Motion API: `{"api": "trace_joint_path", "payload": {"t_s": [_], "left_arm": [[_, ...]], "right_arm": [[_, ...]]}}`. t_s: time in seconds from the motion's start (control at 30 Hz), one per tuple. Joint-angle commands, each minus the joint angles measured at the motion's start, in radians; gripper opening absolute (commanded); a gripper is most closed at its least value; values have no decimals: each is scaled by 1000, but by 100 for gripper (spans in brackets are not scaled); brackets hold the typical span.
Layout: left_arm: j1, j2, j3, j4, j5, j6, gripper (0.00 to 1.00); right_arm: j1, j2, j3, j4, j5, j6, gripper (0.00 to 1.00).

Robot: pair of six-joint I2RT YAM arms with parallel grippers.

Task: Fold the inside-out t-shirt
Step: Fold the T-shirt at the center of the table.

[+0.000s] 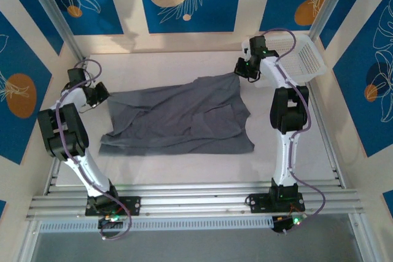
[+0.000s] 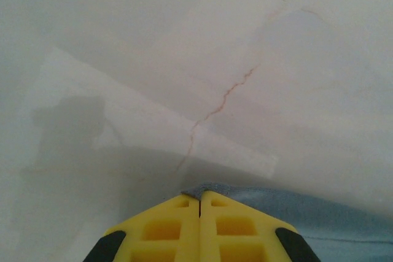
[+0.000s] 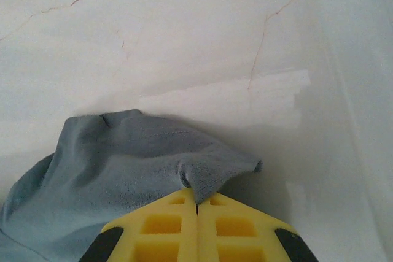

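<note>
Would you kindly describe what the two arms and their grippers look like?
The left arm and right arm have white links, bulky black joint housings and looping purple cables. The left gripper and right gripper have yellow wedge-shaped fingers with square pockets and black corners.

One dark grey t-shirt point(image 1: 184, 118), plain, thin soft cloth. Lies spread mostly flat across centre of frame, long axis left to right. Shallow creases throughout. Upper-right corner drawn to a point toward upper right; left corner drawn toward left edge. Lower edge fairly straight.
</note>
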Motion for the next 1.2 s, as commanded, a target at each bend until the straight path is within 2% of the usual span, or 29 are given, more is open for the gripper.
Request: {"api": "trace_joint_path", "payload": {"t_s": [0.0, 0.13, 0.23, 0.3, 0.43, 0.57, 0.7, 0.9, 1.07, 1.13, 1.17], "left_arm": [[20, 8, 26, 35, 58, -4, 0], [18, -52, 17, 19, 69, -7, 0], [18, -144, -37, 10, 53, -35, 0], [18, -227, -98, 1, 6, -55, 0], [19, -363, -240, 3, -85, -87, 0], [19, -349, -299, 16, -93, -94, 0], [20, -299, -293, 20, -83, -97, 0], [20, -347, -301, 22, -65, -96, 0], [20, -363, -369, 11, -163, -112, 0], [20, -331, -404, 40, -134, -116, 0], [20, -315, -424, 59, -111, -122, 0]], "right_arm": [[-5, 34, 57, -45, -31, 7, 0], [-4, 14, 106, -84, -48, 0, 0], [-5, -61, 54, -72, -62, 3, 0], [-5, -148, -56, -17, -68, 21, 0], [-6, -359, -421, 187, -60, 86, 0], [-16, -431, -642, 307, -97, 141, 0], [-20, -452, -699, 288, -135, 146, 0], [-18, -608, -768, 291, -138, 141, 0], [3, -663, -911, 344, -116, 160, 0], [1, -650, -987, 378, -107, 175, 0], [2, -638, -1007, 384, -118, 176, 3]]}}
